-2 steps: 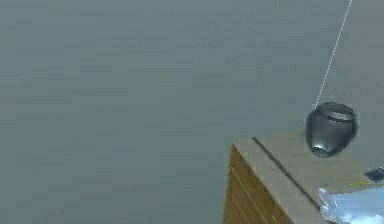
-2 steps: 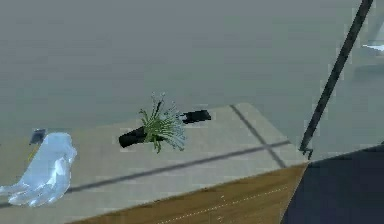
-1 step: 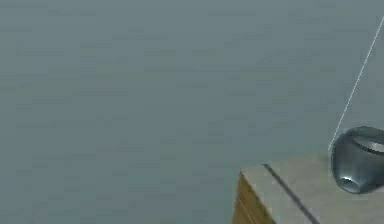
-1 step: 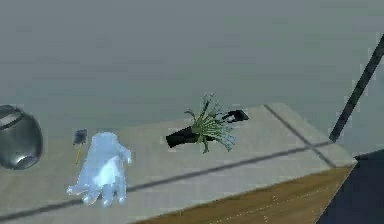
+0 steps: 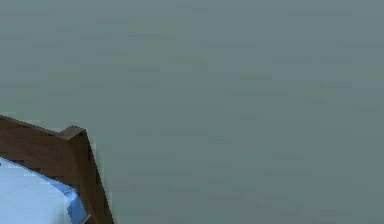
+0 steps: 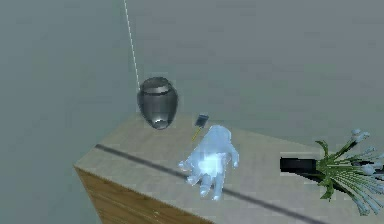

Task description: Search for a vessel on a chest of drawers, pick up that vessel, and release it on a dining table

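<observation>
A dark grey rounded vessel point(image 6: 158, 102) with a narrow neck stands near the far left corner of a light wooden chest of drawers point(image 6: 140, 170) in the arm side view. It rests upright on the top, close to the grey wall behind it.
Beside the vessel lies a small flat dark object point(image 6: 201, 121). My pale blue hand is over the middle of the top, and a green plant with a dark base point(image 6: 335, 170) sits at the right. In the forward view, a dark wooden bed corner point(image 5: 72, 160) with blue bedding point(image 5: 30, 198) meets a grey wall.
</observation>
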